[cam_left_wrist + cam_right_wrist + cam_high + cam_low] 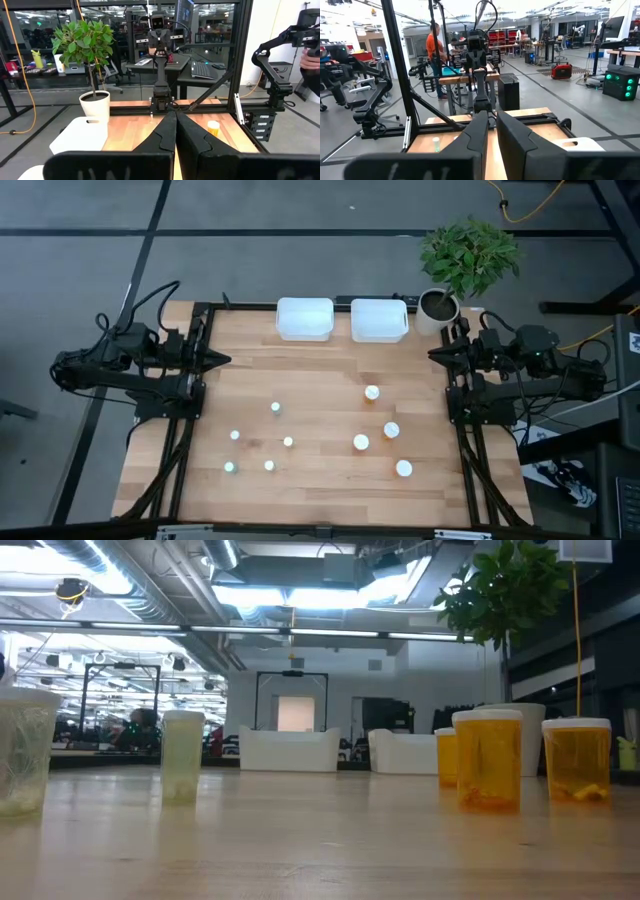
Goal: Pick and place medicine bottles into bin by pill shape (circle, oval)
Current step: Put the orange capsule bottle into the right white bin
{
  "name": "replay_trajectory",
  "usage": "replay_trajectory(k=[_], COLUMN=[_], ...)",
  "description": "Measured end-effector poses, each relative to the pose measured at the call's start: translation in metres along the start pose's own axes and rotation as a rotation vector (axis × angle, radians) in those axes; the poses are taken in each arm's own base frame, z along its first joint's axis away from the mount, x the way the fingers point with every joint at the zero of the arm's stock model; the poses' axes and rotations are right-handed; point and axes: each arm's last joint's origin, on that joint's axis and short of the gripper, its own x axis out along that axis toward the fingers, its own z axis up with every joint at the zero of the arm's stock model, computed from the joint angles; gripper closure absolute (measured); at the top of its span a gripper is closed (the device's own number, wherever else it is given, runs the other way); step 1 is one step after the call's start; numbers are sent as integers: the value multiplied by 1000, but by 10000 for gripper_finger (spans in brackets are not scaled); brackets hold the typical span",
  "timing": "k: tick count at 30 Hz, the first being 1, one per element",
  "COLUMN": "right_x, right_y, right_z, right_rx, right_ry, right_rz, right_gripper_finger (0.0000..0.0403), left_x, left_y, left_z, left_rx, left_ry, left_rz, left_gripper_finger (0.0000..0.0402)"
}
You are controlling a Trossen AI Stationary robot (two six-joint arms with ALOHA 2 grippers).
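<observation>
Several orange medicine bottles with white caps (391,430) stand upright on the wooden table's right half, and they show large in the low view (487,760). Several tiny pale vials (275,408) stand on the left half (182,755). Two white bins (304,318) (379,320) sit side by side at the far edge. My left gripper (222,361) hovers shut and level over the table's left edge, fingertips together (176,120). My right gripper (432,354) hovers slightly open and level over the right edge (491,117). Neither is near a bottle.
A potted plant (440,305) stands at the far right corner beside the bins. Black frame rails (190,430) run along both table sides. Bare wood lies between the bins and the bottles. A person in an orange shirt (436,45) stands in the room beyond.
</observation>
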Motion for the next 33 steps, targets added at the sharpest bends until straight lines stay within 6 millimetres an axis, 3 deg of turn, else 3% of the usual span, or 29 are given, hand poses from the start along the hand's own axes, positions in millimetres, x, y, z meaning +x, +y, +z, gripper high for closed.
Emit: replay_trajectory(k=[28,33], right_x=[0,0], right_y=[0,0], right_z=[0,0], right_rx=[85,83], right_ry=[2,4], right_rz=[0,18], right_gripper_finger=[359,332], left_x=[0,0], left_y=[1,1], left_z=[4,5], left_rx=[-1,-2], left_ry=[-44,-48], left_rz=[32,31], left_gripper_finger=[401,401])
